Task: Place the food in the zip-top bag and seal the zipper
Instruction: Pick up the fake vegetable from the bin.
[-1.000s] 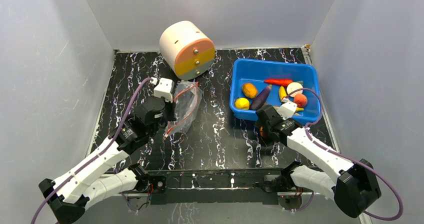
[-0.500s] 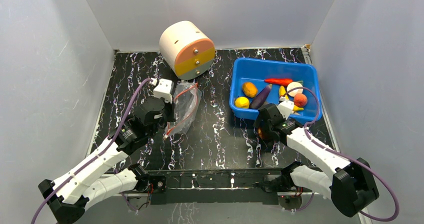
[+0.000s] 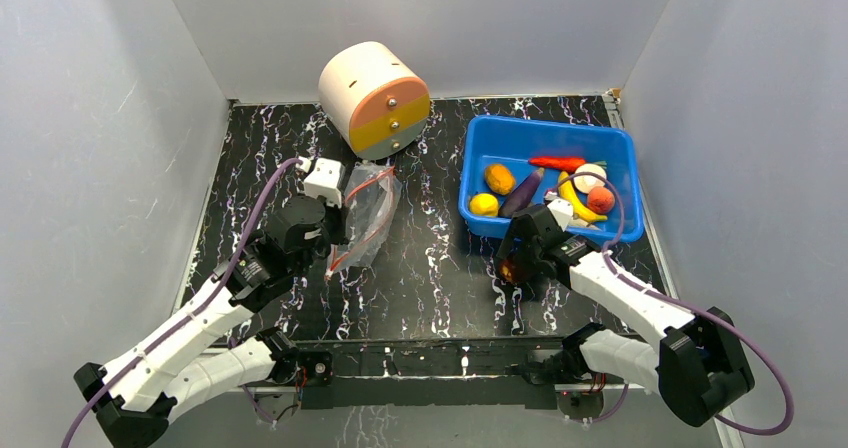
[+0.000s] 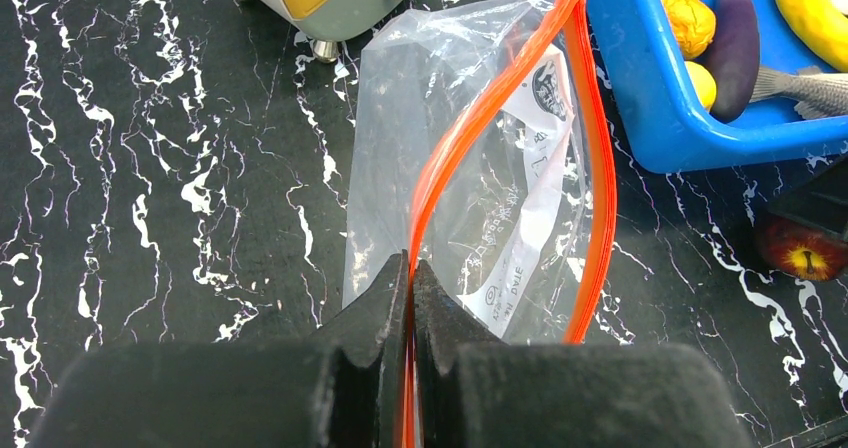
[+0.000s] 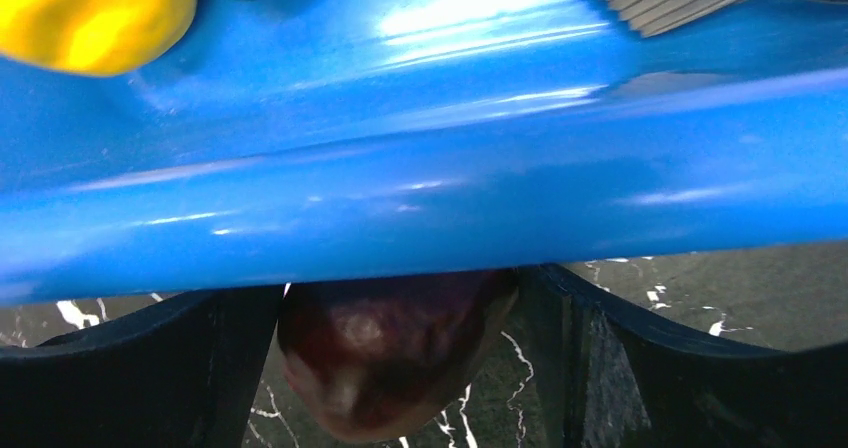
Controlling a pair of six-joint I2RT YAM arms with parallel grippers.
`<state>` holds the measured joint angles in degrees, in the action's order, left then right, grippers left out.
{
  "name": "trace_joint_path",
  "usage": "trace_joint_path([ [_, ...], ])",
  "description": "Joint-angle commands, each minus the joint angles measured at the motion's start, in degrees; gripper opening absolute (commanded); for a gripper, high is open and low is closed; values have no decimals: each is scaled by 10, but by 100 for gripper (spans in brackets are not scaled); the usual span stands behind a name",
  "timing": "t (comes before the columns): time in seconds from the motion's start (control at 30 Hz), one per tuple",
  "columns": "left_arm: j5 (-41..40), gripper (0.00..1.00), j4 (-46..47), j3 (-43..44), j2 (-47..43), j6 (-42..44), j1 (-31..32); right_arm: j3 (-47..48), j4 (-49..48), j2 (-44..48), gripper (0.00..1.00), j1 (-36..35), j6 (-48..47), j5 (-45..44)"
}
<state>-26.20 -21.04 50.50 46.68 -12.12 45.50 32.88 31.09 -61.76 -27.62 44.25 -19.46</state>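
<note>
The clear zip-top bag [image 3: 366, 215] lies on the black marbled table left of centre, its mouth open. My left gripper [image 3: 335, 230] is shut on the near side of its red-orange zipper strip [image 4: 470, 138]; the strip's other side bows out to the right. My right gripper [image 3: 512, 266] is shut on a dark red apple [image 5: 390, 358] just in front of the blue bin's near wall [image 5: 420, 198]. The apple also shows in the left wrist view [image 4: 800, 253]. An orange piece [image 3: 499, 179], a yellow piece [image 3: 484, 205], the eggplant [image 3: 523, 193], the carrot [image 3: 556, 163] and the banana [image 3: 575, 196] lie in the bin.
The blue bin [image 3: 545, 128] stands at the back right. A cream-and-orange cylinder [image 3: 375, 98] stands behind the bag at the back. Grey walls close in the table on three sides.
My right gripper has moved left and slightly down, along the bin's front wall, and the red apple now shows in it. My left gripper has barely moved.
</note>
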Motion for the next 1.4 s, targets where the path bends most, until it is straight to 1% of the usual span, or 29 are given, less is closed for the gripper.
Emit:
trace_joint_path([
  [0.0, -11, 0, 4, -1, -15, 5, -2, -5, -36, 9, 82, 2, -20, 51],
  [0.03, -12, 0, 4, -3, -17, 4, -2, -4, -33, 9, 82, 1, -24, 55],
  [0.23, -14, 0, 5, -9, -23, 4, -2, 17, 19, 4, 98, -6, -17, 51],
  [0.37, -17, 0, 6, -11, -24, 5, -2, 13, 12, 3, 98, -19, -4, 69],
  [0.5, -15, 0, 8, -12, -26, 4, -2, 8, 8, -16, 98, -33, 14, 63],
  [0.6, -13, 0, 7, -13, -26, 4, -2, 6, -5, -22, 94, -36, 9, 55],
  [0.63, -6, 0, 5, -15, -29, -1, -2, 13, -11, -22, 85, -37, 0, 54],
  [0.83, 12, 0, 12, -29, -37, -12, -2, 19, -8, -12, 74, -38, -12, 66],
  [1.1, 8, 0, 13, -32, -32, -8, -2, 55, 56, 57, 54, -40, -16, 102],
  [1.2, 29, 0, 25, -32, -27, -13, -2, 80, 80, 79, 53, -40, -33, 143],
  [1.37, 54, 0, 32, -35, -11, -36, -2, 112, 78, 107, 53, -41, -43, 250],
])
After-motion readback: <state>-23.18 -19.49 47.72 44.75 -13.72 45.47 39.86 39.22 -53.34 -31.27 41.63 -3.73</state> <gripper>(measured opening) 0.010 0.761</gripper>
